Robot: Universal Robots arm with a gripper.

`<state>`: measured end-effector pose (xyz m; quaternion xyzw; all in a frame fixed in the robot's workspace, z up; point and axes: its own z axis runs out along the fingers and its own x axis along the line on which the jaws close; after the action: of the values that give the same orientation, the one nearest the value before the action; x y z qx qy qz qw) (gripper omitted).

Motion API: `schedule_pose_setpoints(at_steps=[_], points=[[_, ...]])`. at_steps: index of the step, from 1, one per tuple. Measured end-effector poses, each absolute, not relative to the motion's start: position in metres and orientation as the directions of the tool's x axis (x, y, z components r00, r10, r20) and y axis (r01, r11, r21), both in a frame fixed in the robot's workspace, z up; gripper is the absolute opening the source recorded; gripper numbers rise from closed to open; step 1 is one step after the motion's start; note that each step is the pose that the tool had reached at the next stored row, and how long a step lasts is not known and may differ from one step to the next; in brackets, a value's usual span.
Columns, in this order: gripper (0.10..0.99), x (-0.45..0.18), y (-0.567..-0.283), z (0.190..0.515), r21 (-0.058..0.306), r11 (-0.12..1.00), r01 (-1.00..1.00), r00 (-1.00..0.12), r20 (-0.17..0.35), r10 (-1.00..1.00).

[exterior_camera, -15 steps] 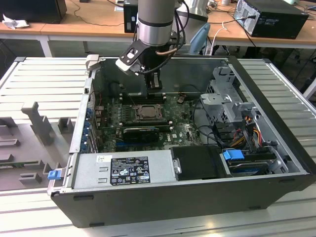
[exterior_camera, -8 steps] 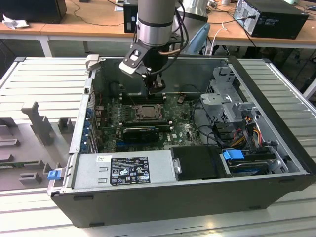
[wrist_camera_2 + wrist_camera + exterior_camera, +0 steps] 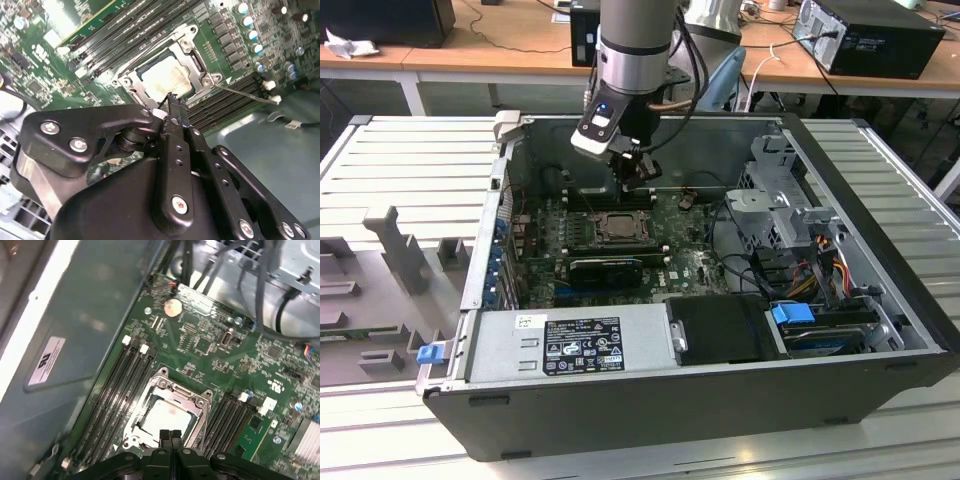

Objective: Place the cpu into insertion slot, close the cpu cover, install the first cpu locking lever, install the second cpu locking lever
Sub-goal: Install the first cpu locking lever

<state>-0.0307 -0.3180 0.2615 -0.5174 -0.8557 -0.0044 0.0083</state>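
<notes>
While the gripper (image 3: 638, 182) hangs pinched shut, upper middle in the exterior view, the cpu (image 3: 165, 417) lies beneath the cpu cover (image 3: 181, 391), seemingly closed.

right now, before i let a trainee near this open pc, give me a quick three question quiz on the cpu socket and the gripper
1. True or false: the small square chip with a pale grey metal top, the cpu, lies in the socket on the green motherboard.
2. The thin silvery metal frame, the cpu cover, is: A) down flat around the cpu; B) standing upright; C) lifted off in the gripper.
3. Fill in: the black gripper near the socket is ____ (open or shut).
Key: 1 true; 2 A; 3 shut.
</notes>
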Motion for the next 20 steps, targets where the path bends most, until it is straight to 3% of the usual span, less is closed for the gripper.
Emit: schedule_pose_setpoints(at_steps=[11, 20], points=[[0.106, -0.0306, -0.318, 0.2611, -0.001, 0.719, 0.695, -0.719, 0.019, 0.695], [0.106, -0.0306, -0.318, 0.2609, 0.001, 0.846, 0.533, -0.846, 0.016, 0.533]])
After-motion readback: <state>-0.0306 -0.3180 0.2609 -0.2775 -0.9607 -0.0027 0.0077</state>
